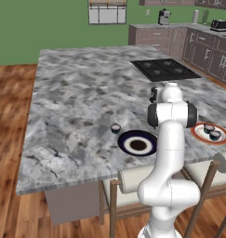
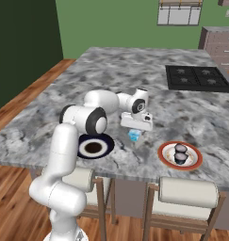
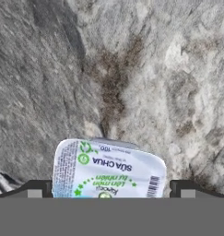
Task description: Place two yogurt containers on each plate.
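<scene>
A light-blue squarish yogurt tub (image 3: 109, 169) with a printed white lid sits on the marble counter, between the two fingertips (image 3: 39, 190) of my open gripper (image 3: 111, 192). From the right base view the gripper (image 2: 135, 130) points down right over this tub (image 2: 134, 137). The navy plate (image 1: 127, 139) with a white ring carries nothing, and a dark yogurt cup (image 1: 115, 128) stands on the counter just left of it. Two dark yogurt cups (image 1: 209, 128) (image 1: 215, 135) rest on the white plate with the orange-red rim (image 1: 198, 132). My arm hides the gripper in the left base view.
The grey marble island (image 1: 77, 93) has a black cooktop (image 1: 164, 69) at its far right. Two stools (image 2: 187, 193) stand against the near edge under the plates. Wooden floor surrounds the island, and cabinets (image 1: 202, 46) line the back right wall.
</scene>
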